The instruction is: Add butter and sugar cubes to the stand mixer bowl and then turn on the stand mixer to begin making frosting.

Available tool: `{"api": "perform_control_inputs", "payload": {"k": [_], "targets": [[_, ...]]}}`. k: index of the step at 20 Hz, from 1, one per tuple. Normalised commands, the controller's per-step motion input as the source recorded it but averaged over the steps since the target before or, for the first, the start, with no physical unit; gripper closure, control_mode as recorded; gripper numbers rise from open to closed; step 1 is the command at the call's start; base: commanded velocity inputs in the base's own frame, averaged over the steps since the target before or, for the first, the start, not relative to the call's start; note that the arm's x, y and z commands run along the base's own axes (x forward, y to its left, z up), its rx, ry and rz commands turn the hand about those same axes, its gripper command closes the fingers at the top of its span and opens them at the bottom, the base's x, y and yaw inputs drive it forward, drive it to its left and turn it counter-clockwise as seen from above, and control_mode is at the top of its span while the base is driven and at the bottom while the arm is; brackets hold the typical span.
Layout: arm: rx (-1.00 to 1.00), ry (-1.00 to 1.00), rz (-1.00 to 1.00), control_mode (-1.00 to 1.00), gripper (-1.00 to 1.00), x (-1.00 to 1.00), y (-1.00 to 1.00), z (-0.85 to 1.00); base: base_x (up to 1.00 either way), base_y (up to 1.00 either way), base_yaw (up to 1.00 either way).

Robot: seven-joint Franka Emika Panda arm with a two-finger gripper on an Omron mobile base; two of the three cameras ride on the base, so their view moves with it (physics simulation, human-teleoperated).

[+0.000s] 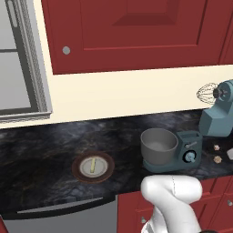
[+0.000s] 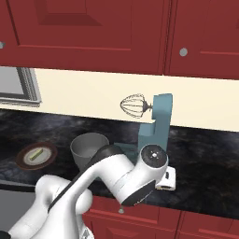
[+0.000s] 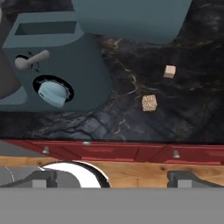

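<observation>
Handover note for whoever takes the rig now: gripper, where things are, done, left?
Gripper: open, empty, above the dark counter's front edge.
Pale yellow butter stick lies on the brown-rimmed white plate, left of the mixer.
Grey metal bowl sits on the teal stand mixer, head tilted back; looks empty.
Two tan sugar cubes lie on the black marble counter, right of the mixer.
Done: nothing. Left: butter, cubes, round knob.
</observation>
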Motion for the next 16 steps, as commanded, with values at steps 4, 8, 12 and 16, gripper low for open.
{"api": "perform_control_inputs", "payload": {"k": [4, 8, 12, 16], "targets": [[-0.03, -0.17, 0.00, -1.00, -1.00, 0.21, -0.11, -0.42, 0.00, 0.00, 0.00], [-0.03, 0.03, 0.00, -1.00, -1.00, 0.42, -0.16, -0.26, 0.00, 0.00, 0.00], [0.00, 0.13, 0.00, -1.00, -1.00, 0.46, -0.19, -0.27, 0.00, 0.00, 0.00], [0.00, 0.13, 0.00, -1.00, -1.00, 0.42, -0.29, -0.35, 0.00, 0.00, 0.00]]}}
